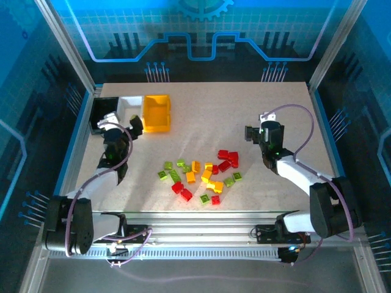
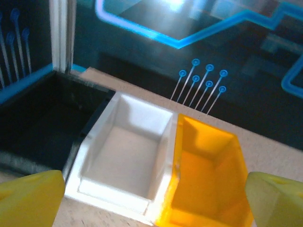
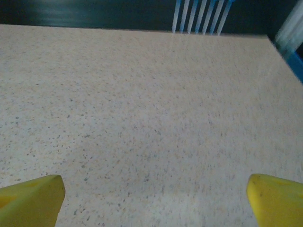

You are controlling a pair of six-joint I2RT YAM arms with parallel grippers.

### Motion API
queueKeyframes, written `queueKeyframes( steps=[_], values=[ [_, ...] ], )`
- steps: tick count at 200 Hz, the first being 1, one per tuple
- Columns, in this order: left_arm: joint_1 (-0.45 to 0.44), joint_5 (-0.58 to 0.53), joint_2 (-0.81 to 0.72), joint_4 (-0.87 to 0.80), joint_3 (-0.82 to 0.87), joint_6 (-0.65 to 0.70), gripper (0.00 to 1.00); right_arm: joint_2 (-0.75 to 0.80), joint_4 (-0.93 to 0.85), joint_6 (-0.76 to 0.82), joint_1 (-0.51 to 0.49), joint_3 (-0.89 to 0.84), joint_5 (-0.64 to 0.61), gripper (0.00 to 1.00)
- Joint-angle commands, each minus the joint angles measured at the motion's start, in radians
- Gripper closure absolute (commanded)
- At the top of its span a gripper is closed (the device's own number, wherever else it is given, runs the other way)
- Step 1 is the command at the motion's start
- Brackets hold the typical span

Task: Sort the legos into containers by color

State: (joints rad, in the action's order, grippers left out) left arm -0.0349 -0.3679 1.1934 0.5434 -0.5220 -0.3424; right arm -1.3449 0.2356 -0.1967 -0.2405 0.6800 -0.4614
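At mid-desk (image 1: 275,110) the legos (image 1: 198,177) are scattered unsorted; black bin (image 2: 38,132), white bin (image 2: 123,156) and yellow bin (image 2: 208,165) are lined at the far-left corner. Both pairs of jaws are spread, empty. Picking is judged pending: one brick must be straddled and pinched.

— What is around you at your place?
— I work on a table (image 1: 275,97) with a beige, speckled top. Behind it stands a dark wall panel (image 1: 201,36) with glowing blue lines, like a circuit, and a gear shape (image 1: 204,6) at its top.
— And at the sides?
— Aluminium posts (image 1: 64,43) rise at the far corners, with blue-tinted side panels (image 1: 24,122) next to them. Along my near edge run grey metal rails (image 1: 201,226). The light on the walls is cool and blue
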Motion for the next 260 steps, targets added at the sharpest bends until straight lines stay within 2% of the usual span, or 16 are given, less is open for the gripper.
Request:
queueKeyframes(
  steps=[1,5,10,16,34,52,70,84,98,109,133,156,176,209,236,260],
  values=[
    [0.039,-0.085,-0.045,-0.420,-0.142,-0.453,0.01,-0.001,-0.371,-0.387,0.055,0.167,-0.097,0.00],
    [0.046,-0.081,-0.047,-0.491,-0.171,-0.506,0.01,-0.014,-0.425,-0.422,0.071,0.191,-0.067,0.00],
    [0.065,-0.035,-0.042,-0.510,-0.193,-0.504,0.01,-0.031,-0.442,-0.401,0.091,0.237,0.008,0.00],
    [0.082,0.039,-0.032,-0.492,-0.202,-0.478,0.01,-0.049,-0.446,-0.383,0.103,0.255,0.065,0.00],
    [0.104,0.195,0.006,-0.413,-0.206,-0.471,0.01,-0.066,-0.433,-0.396,0.101,0.253,0.120,0.00],
    [0.104,0.231,0.047,-0.372,-0.221,-0.486,0.01,-0.073,-0.428,-0.367,0.093,0.252,0.203,0.00],
    [0.098,0.288,0.139,-0.474,-0.342,-0.363,0.01,-0.099,-0.472,-0.340,0.081,0.279,0.225,0.00],
    [0.086,0.300,0.254,-0.675,-0.507,-0.284,0.01,-0.116,-0.498,-0.320,0.065,0.296,0.210,0.00],
    [0.055,0.276,0.388,-0.851,-0.683,-0.190,0.07,-0.126,-0.506,-0.311,0.058,0.298,0.206,0.00],
    [0.024,0.216,0.485,-0.946,-0.798,-0.117,0.08,-0.129,-0.506,-0.311,0.058,0.296,0.213,0.00],
    [-0.030,0.101,0.662,-1.064,-0.984,0.004,0.11,-0.134,-0.512,-0.311,0.055,0.300,0.220,0.00],
    [-0.038,0.020,0.804,-1.163,-1.136,0.043,0.13,-0.141,-0.530,-0.310,0.053,0.313,0.224,0.00],
    [-0.038,-0.045,0.876,-1.194,-1.204,0.063,0.13,-0.140,-0.540,-0.305,0.051,0.317,0.221,0.00],
    [-0.039,-0.068,0.961,-1.192,-1.266,0.098,0.19,-0.127,-0.559,-0.307,0.050,0.327,0.212,0.00],
    [-0.039,-0.077,1.035,-1.233,-1.322,0.112,0.31,-0.116,-0.568,-0.320,0.049,0.330,0.189,0.00],
    [-0.047,-0.056,1.042,-1.222,-1.314,0.110,0.43,-0.115,-0.578,-0.332,0.050,0.334,0.168,0.00]
  ],
)
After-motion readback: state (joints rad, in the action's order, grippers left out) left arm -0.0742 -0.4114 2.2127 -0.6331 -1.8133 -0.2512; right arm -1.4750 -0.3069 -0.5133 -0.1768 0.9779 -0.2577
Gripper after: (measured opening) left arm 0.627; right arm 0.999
